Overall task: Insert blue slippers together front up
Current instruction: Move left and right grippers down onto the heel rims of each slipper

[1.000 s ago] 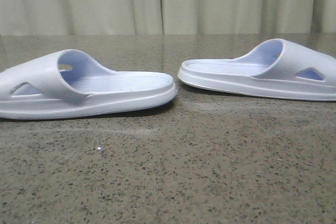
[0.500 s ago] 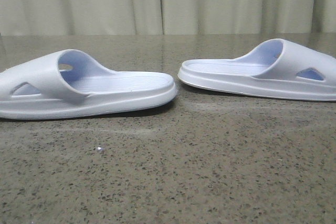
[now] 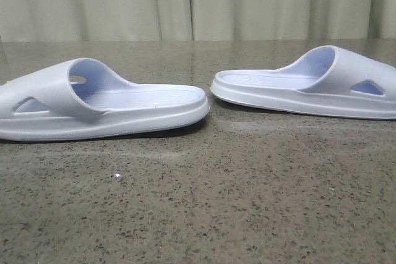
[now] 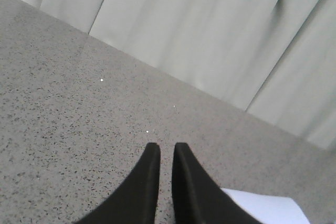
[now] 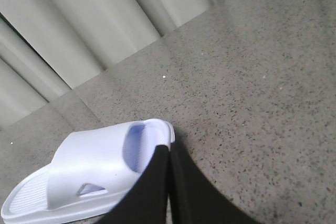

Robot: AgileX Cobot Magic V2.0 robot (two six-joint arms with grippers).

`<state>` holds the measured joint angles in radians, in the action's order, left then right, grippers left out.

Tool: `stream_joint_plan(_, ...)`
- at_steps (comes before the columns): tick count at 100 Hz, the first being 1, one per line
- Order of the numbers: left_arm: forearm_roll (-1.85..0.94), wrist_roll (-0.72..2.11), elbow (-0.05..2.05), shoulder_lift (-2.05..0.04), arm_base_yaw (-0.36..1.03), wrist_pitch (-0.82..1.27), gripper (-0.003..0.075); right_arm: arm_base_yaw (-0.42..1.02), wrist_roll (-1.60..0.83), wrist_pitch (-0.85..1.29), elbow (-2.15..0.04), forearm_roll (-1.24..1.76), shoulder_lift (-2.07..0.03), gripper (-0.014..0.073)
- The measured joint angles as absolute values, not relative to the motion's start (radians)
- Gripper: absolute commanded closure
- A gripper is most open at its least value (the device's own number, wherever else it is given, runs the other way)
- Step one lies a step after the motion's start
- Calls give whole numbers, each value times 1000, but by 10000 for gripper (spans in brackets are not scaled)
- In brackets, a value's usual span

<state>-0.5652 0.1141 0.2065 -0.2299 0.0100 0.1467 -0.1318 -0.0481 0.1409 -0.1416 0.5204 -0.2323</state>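
Pale lavender-blue foam slippers: left slipper (image 3: 102, 106), right slipper (image 3: 309, 85) lying flat, heels nearly meeting, waiting for pickup. Left gripper (image 4: 161, 153), right gripper (image 5: 169, 153) hovering nearly closed, holding nothing.

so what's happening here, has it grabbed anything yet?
Not yet. Both blue slippers sit flat on the table, apart, heels facing each other: left slipper, right slipper. Neither arm shows in the front view. The left gripper and right gripper are shut and empty, above the table. Nesting hasn't started.
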Motion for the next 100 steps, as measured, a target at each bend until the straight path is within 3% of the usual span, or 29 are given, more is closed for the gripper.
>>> stream_joint_plan(44,-365,174,621,-766,10,574,703,-132,-48,398,-474,437,-669,666)
stream_joint_plan(68,-481,338,704,-907,10,678,703,-132,-120,521,-592,431,-812,490)
stream_joint_plan(100,-551,480,754,-1027,10,716,703,-134,-242,680,-741,470,-1028,452)
